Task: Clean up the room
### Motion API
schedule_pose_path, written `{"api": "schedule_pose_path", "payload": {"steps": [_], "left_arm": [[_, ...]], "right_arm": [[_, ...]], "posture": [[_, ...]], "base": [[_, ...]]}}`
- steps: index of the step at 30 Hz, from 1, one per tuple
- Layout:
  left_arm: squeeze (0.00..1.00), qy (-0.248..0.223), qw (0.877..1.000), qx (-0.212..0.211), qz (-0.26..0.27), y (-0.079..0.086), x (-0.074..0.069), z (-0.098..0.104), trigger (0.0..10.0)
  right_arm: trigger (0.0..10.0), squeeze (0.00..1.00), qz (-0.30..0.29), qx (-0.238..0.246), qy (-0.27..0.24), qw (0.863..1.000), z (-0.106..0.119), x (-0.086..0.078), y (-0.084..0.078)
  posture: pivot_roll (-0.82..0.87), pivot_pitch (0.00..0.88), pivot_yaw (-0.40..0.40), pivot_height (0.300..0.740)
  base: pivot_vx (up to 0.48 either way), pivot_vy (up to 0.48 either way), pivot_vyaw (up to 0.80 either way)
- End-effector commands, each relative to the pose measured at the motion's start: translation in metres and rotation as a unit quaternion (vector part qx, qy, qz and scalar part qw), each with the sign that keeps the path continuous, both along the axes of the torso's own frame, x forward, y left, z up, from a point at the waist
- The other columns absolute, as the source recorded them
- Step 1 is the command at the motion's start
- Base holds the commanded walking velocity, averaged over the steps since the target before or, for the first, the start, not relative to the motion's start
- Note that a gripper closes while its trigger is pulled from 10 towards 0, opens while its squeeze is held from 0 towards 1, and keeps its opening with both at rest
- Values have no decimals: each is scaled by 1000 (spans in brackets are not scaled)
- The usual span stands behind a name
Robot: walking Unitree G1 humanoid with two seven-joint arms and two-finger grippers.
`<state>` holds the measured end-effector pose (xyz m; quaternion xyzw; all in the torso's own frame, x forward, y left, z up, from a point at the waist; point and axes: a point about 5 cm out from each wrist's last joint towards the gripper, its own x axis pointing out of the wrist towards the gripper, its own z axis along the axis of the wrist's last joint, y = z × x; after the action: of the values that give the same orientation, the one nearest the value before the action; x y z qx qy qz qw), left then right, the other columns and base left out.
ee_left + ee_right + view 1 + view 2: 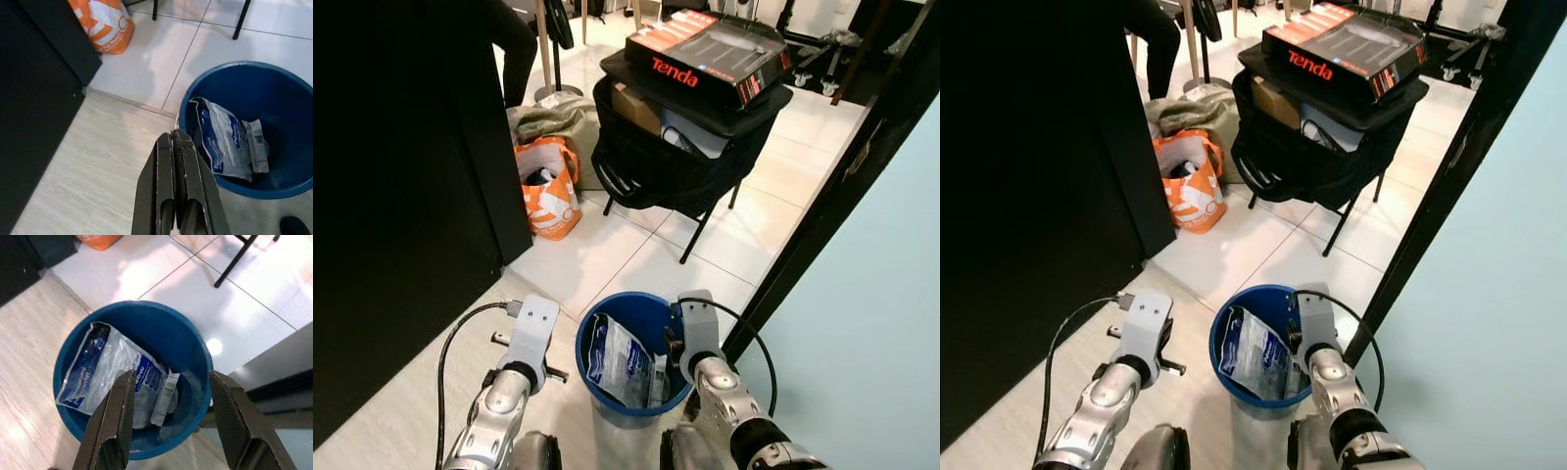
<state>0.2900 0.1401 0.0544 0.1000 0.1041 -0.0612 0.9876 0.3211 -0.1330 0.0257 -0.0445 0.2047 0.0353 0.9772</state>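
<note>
Nearest the robot, both silver arms reach forward and down on either side of a blue bucket (607,338) that stands on the floor where pale wood planks meet white tiles. Left of the bucket, the left pincer (177,147) hangs over the wood floor with its two black fingers pressed together, its tips just beside the bucket's rim. On the right, the right pincer (171,382) is held above the bucket's mouth, fingers spread wide with nothing between them. Inside the bucket lies a crumpled white-and-blue plastic packet (105,372), leaning against the left wall, with a smaller white wrapper (165,399) beside it.

Farther off on the tiles, to the left, an orange shopping bag (548,191) sits against a tall black cabinet (401,196). Beyond it lies a heap of olive cloth (553,117). Far centre, a black folding chair (675,162) carries a black bag stuffed with things, and a black-and-red Tenda box (705,54) rests on top.
</note>
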Motion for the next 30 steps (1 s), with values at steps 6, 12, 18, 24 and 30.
{"api": "schedule_pose_path", "payload": {"steps": [6,12,18,24,30], "left_arm": [[0,13,1000,4,9,0,-4,-7,10000],[0,13,1000,5,8,1,-3,-7,10000],[0,11,1000,7,5,1,-2,-6,10000],[0,13,1000,8,2,0,-3,-7,10000],[0,24,1000,6,5,0,-4,-12,10000]], "right_arm": [[10000,0,11,8,-9,1000,1,-2,7],[10000,0,15,9,-11,1000,1,-2,9],[10000,0,14,10,-11,1000,1,-2,9],[10000,0,13,8,-9,1000,0,-3,7],[10000,0,16,-8,5,1000,-6,-6,5]], "posture": [[59,98,-32,692],[60,96,-31,707],[59,97,-29,727],[58,97,-28,740],[54,99,-29,740]], "base": [[0,0,0],[0,0,0],[0,0,0],[0,0,0],[0,0,0]]}}
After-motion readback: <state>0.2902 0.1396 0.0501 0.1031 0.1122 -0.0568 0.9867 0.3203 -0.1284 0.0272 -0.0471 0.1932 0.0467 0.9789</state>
